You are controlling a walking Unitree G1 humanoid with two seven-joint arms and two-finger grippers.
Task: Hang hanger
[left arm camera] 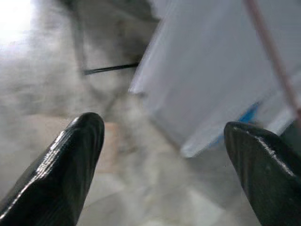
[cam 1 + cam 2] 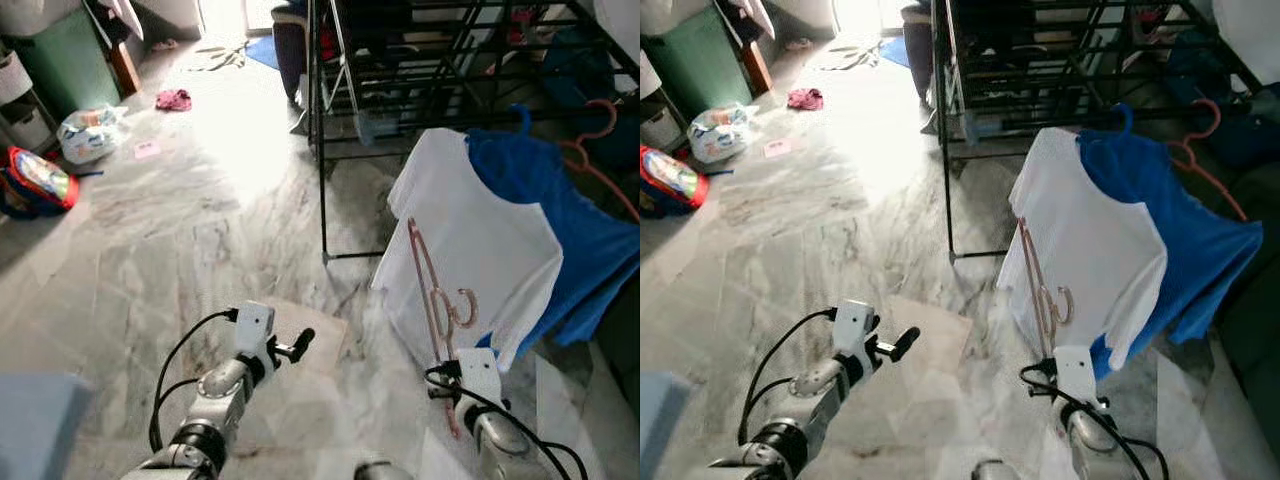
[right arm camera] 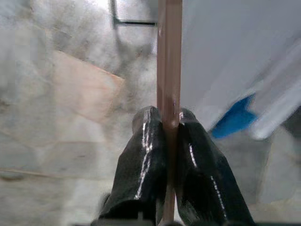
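L wrist view blurred: shirt (image 1: 221, 70) and floor (image 1: 47, 84) smeared. Drying rack (image 2: 440, 60) top cut off by pic edge. Right hand (image 2: 447, 362) fingers hidden behind its wrist in eye views.

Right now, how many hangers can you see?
3. A pink hanger is held in the right tool. A blue hook pokes above the shirts, and an orange hanger sits beside it. More may be hidden.

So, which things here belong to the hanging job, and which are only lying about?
Job:
- pink hanger, clamped in right gripper
- black drying rack
- left gripper, open and empty

Lying about:
- white shirt
- blue shirt
- pink cloth
- plastic bag
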